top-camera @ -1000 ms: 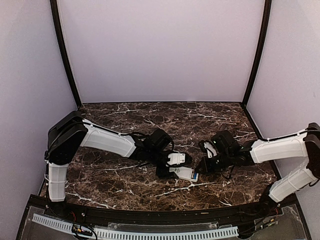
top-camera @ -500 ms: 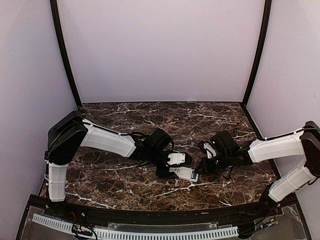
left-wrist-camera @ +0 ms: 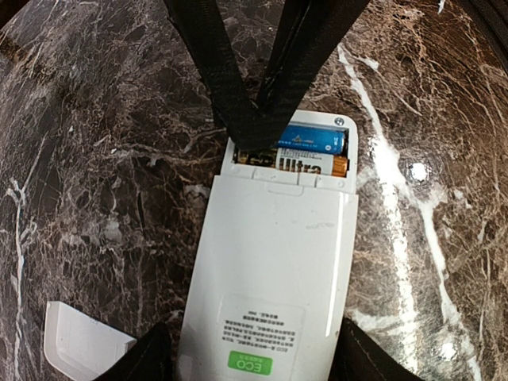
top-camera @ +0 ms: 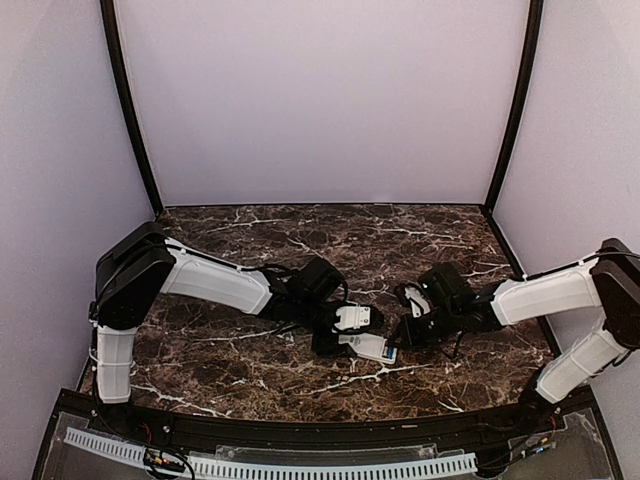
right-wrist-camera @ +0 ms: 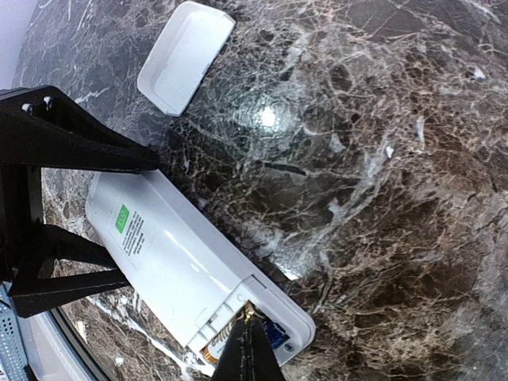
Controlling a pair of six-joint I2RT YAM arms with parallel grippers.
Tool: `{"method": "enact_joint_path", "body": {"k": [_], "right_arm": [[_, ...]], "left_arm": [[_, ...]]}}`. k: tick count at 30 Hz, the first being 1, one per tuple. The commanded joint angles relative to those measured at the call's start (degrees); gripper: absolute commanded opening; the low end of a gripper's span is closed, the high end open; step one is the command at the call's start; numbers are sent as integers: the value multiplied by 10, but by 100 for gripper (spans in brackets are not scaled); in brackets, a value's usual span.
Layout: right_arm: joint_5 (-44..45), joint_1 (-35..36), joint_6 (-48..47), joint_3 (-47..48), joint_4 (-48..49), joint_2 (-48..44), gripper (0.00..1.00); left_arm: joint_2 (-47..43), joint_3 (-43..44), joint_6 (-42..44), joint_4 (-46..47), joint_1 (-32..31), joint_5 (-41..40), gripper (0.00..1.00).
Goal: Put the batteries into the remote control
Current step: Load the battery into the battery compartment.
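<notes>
Your batteries point(left-wrist-camera: 313, 141) sit in the remote control point(left-wrist-camera: 274, 270), back-up on the marble counter point(right-wrist-camera: 381, 159), left gripper point(left-wrist-camera: 255, 355) clamping its sides, closed right gripper point(right-wrist-camera: 249, 341) at its open end, lilac walls point(top-camera: 320, 100) behind.

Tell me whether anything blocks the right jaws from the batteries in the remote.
Nothing visible does: the right gripper, jaws shut, sits right at the batteries in the remote control's open bay; the loose cover lies apart.

right claw point(right-wrist-camera: 248, 329) over remote control point(right-wrist-camera: 178, 258), cover point(right-wrist-camera: 186, 55) nearby
</notes>
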Motion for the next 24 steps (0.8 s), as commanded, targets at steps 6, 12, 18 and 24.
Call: {"method": "enact_joint_path", "body": {"k": [6, 12, 18, 24], "right_arm": [[21, 1, 4, -32, -27, 7, 0], [-1, 1, -12, 11, -55, -15, 0], [6, -10, -35, 67, -91, -51, 0], [-3, -13, -33, 59, -80, -30, 0]], "left_arm": [[15, -25, 10, -66, 3, -26, 69], [15, -24, 11, -67, 3, -24, 69], [15, -23, 9, -71, 3, -28, 69], [15, -23, 9, -70, 3, -27, 69]]}}
